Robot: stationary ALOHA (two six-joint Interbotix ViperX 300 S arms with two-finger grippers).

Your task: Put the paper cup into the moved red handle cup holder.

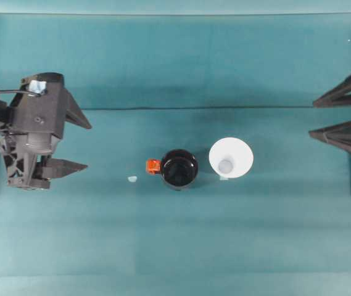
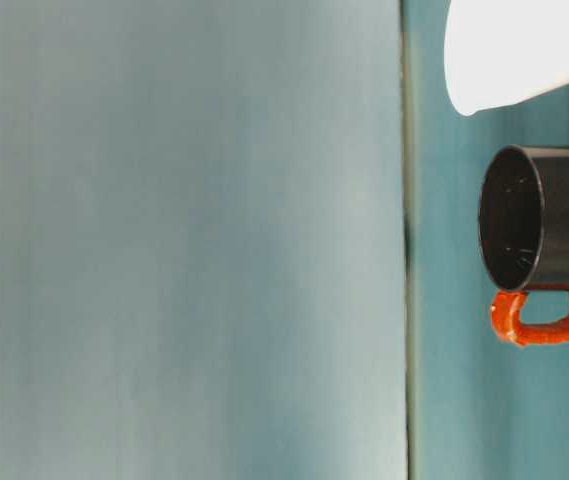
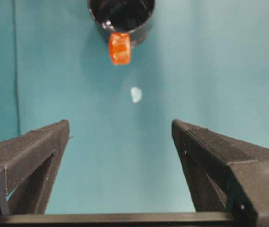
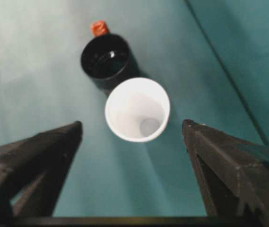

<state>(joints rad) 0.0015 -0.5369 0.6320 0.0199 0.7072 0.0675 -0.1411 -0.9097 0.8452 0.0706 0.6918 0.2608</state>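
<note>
Standing upright, paper cup (image 1: 231,158) beside red handle cup holder (image 1: 179,169), well apart from wide-spread right tool (image 1: 323,117)

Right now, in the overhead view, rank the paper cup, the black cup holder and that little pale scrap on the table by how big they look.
1. paper cup, widest rim
2. black cup holder, slightly smaller
3. pale scrap, by far the smallest

One paper cup (image 1: 231,158), one red handle cup holder (image 1: 179,169), one small pale scrap (image 1: 132,179), two grippers: left gripper (image 1: 76,143), right gripper (image 1: 323,115).
</note>
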